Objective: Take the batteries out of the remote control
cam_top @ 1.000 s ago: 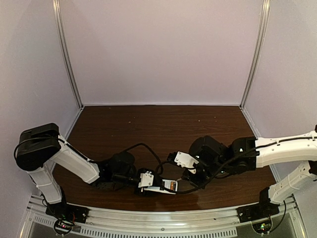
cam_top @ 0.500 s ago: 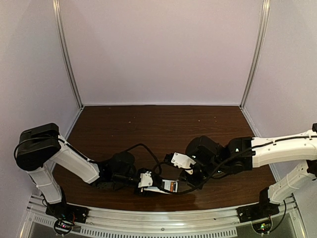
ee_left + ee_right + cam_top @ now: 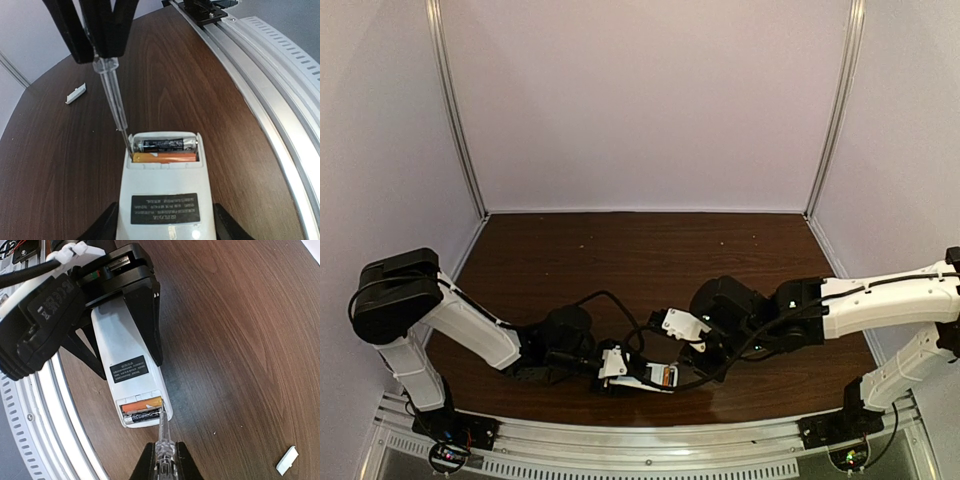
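Your left gripper (image 3: pixel 165 223) clamps the remote control (image 3: pixel 117 335), back up, with both batteries (image 3: pixel 165 145) seated. Your right gripper (image 3: pixel 164 462) clamps the screwdriver (image 3: pixel 112 95), its tip beside them.

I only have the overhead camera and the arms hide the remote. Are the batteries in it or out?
Observer: In. The dark battery and the orange battery lie side by side in the open compartment of the remote control.
Operator: Where's the tool?
Observer: The right gripper is shut on the screwdriver; its tip is at one end of the orange battery.
Operator: And the cover?
Observer: A small white plastic piece lies on the table, apart from the remote.
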You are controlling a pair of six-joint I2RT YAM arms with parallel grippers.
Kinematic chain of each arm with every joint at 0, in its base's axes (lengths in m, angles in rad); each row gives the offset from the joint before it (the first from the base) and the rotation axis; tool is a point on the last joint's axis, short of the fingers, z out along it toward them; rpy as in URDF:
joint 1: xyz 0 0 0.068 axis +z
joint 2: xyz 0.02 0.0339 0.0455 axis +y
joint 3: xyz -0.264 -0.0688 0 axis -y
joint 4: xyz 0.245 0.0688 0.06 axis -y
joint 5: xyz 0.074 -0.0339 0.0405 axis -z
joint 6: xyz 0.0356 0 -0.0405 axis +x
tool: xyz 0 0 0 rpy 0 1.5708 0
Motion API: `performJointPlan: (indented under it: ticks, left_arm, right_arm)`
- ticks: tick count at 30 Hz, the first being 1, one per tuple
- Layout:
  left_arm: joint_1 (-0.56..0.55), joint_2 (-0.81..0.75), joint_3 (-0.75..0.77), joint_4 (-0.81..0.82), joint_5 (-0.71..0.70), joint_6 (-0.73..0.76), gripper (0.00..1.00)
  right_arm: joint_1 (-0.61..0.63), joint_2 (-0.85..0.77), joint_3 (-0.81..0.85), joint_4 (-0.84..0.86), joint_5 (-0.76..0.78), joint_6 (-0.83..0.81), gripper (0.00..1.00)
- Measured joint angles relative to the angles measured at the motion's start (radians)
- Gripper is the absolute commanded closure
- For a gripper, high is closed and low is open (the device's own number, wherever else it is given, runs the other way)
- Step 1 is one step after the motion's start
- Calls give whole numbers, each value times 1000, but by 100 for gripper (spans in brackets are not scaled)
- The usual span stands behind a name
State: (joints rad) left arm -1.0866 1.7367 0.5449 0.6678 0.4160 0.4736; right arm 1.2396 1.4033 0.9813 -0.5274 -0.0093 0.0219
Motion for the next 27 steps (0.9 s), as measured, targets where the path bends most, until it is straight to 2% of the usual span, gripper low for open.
performJointPlan:
  ticks: [27]
  left_arm:
    - [1,-2,0,-14,-14,-9,100]
  right_arm:
    - [9,35,24,-5,24,8,100]
